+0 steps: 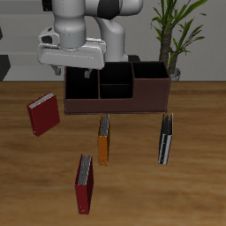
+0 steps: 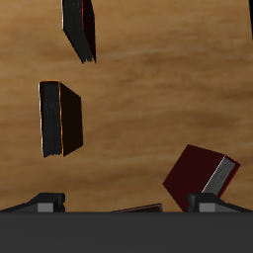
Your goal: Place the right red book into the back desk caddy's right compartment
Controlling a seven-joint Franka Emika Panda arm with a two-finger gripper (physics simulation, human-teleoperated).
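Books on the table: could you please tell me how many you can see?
4. The right red book lies beside the caddy's end; an orange book and a dark book lie before the caddy; another red book lies nearest the front edge.

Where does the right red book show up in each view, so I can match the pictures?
Exterior view: the right red book lies tilted on the table, just off one end of the caddy.
Wrist view: the same book, tilted, pale page edges showing.
Shared landmark: the orange book appears in both views.
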